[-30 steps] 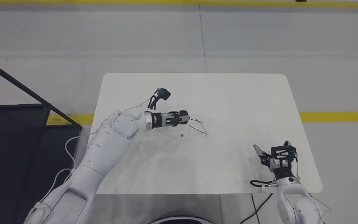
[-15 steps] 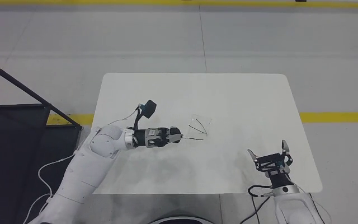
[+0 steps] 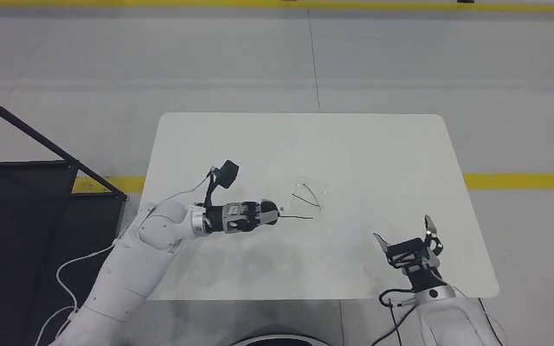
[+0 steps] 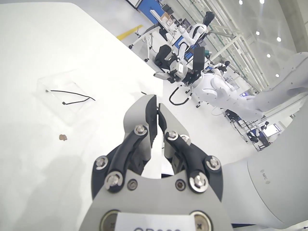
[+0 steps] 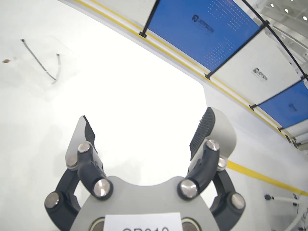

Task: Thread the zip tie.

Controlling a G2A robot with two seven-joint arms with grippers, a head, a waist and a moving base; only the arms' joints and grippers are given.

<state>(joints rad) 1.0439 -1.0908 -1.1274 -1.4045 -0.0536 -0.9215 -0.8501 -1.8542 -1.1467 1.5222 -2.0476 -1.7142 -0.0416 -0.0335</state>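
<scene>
Over the table point(image 3: 389, 147) our left gripper point(image 3: 275, 210) clamps one zip tie point(image 3: 299, 215); our right gripper point(image 3: 403, 230) stands spread apart. Threading, we judge, next needs it brought close to the tail.

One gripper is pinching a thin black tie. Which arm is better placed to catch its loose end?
The right, probably. The left gripper is shut on the zip tie. The right gripper is open and empty, though it sits near the table edge, apart from the tie's free end.

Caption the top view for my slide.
Left gripper pinches one zip tie beside spare ties on a clear sheet; right gripper is open over the table's near corner.
</scene>
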